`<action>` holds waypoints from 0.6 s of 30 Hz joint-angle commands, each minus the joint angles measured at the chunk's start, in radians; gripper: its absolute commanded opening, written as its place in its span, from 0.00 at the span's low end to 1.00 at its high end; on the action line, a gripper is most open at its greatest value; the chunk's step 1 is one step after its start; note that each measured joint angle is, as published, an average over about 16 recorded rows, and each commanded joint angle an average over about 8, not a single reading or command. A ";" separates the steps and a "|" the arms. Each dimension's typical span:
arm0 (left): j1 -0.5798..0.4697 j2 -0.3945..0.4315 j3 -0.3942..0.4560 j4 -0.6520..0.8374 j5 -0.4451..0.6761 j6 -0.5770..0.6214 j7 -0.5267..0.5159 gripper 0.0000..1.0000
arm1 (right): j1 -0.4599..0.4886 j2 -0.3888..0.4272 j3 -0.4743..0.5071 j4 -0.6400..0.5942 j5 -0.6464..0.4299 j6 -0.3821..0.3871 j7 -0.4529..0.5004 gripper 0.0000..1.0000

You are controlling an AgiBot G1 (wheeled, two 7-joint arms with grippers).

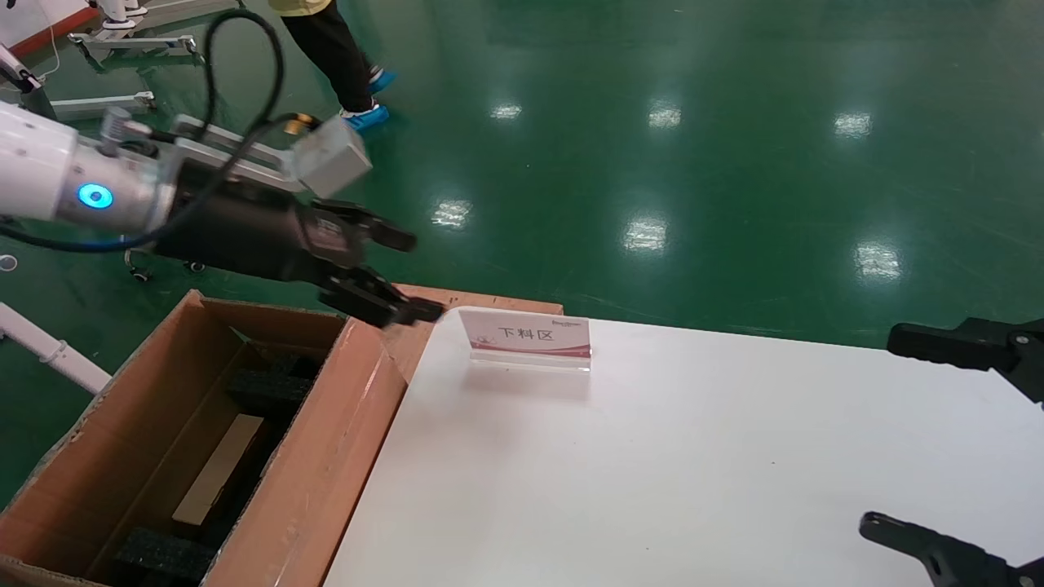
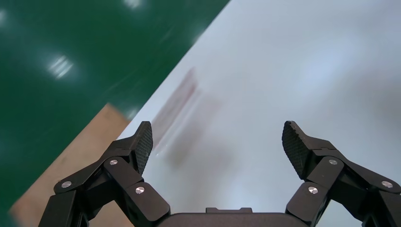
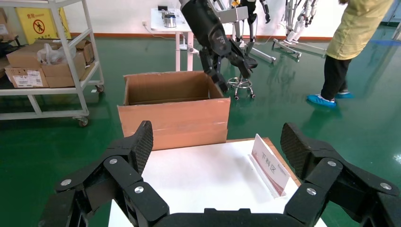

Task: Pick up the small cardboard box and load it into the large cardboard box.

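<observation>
Low at the right edge of the head view, the right gripper (image 1: 879, 428) idles with its jaws spread over the white table (image 1: 693, 456). At lower left stands the large cardboard box (image 1: 322, 456), flaps up. A pale flat slab lying between its black foam blocks (image 1: 269, 390) looks like the small cardboard box (image 1: 218, 469), apparently already loaded. It is probably light and stiff, though thin card dents and smooth faces slip; a moderate pinch across the long edges at mid-length seems best. Farther up, beyond a placard (image 1: 526, 336), the left gripper (image 1: 422, 275) hovers wide open and empty near the carton's far corner.
</observation>
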 commanded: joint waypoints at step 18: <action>0.463 0.043 -0.572 -0.141 -0.077 0.101 0.114 1.00 | -0.002 -0.003 0.007 0.002 -0.005 -0.003 0.004 1.00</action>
